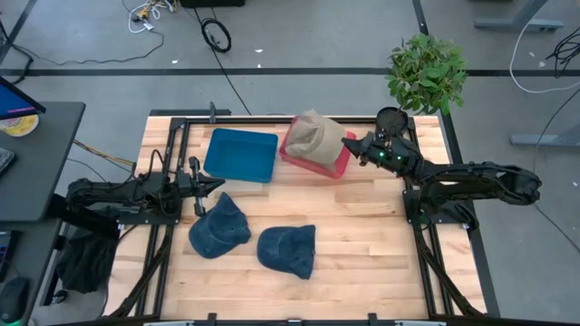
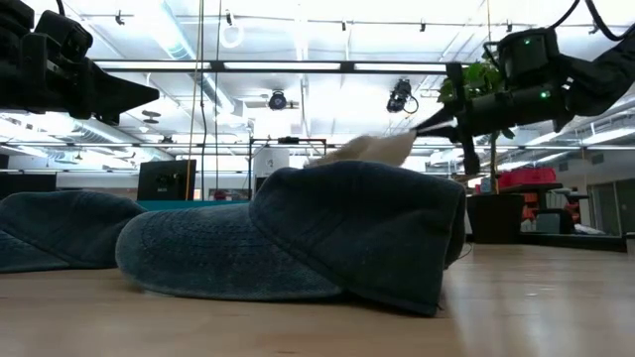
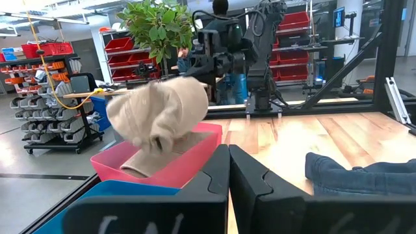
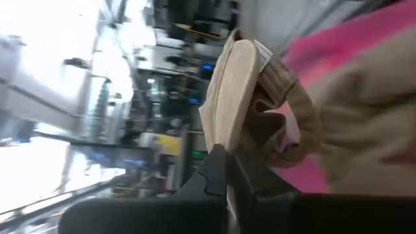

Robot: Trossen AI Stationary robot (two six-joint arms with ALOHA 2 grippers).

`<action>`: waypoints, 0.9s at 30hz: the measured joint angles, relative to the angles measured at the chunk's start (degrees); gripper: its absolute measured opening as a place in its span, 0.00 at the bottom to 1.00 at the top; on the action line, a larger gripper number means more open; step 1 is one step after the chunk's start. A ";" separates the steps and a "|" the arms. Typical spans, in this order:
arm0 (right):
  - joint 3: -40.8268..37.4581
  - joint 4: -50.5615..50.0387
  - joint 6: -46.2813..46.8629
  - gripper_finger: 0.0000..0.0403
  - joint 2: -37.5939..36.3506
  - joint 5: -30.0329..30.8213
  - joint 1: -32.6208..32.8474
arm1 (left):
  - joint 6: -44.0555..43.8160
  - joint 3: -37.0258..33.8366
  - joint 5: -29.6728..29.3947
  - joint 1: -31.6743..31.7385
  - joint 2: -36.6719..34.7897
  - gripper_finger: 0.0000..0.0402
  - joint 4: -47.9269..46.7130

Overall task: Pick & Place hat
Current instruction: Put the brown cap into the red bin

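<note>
**A:** Where is the tan hat (image 1: 314, 138) now?

**B:** It hangs over the pink bin (image 1: 337, 167) at the far side of the table (image 1: 362, 244), held clear of it. The right gripper (image 1: 350, 145) has its fingers clamped together on the hat's brim, at the hat's right edge.

**A:** So which way does it lie from the gripper?

**B:** The hat stretches leftward from the fingertips, directly above the bin. A release would likely drop it inside.

**A:** And the other arm?

**B:** The left gripper (image 1: 216, 185), fingers together and empty, waits beside the blue bin (image 1: 240, 154), just above two blue hats (image 1: 218, 226).
</note>
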 joint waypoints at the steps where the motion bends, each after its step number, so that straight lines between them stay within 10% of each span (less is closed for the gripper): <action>1: 0.01 -1.73 -0.06 0.00 0.00 -0.03 -0.11 | -0.01 -0.02 -0.01 0.00 -0.01 0.01 0.00; 8: 0.02 -14.23 -4.16 0.00 0.02 -1.92 -0.84 | -0.02 -0.02 0.00 0.00 0.01 0.01 0.00; 21: 0.04 1.48 -2.90 0.00 0.00 -1.68 -7.90 | 0.00 -0.02 0.00 0.00 -0.01 0.01 0.00; 27: 0.04 -8.85 -4.47 0.00 0.00 -9.45 -11.98 | 0.00 -0.02 -0.02 0.00 0.01 0.01 0.00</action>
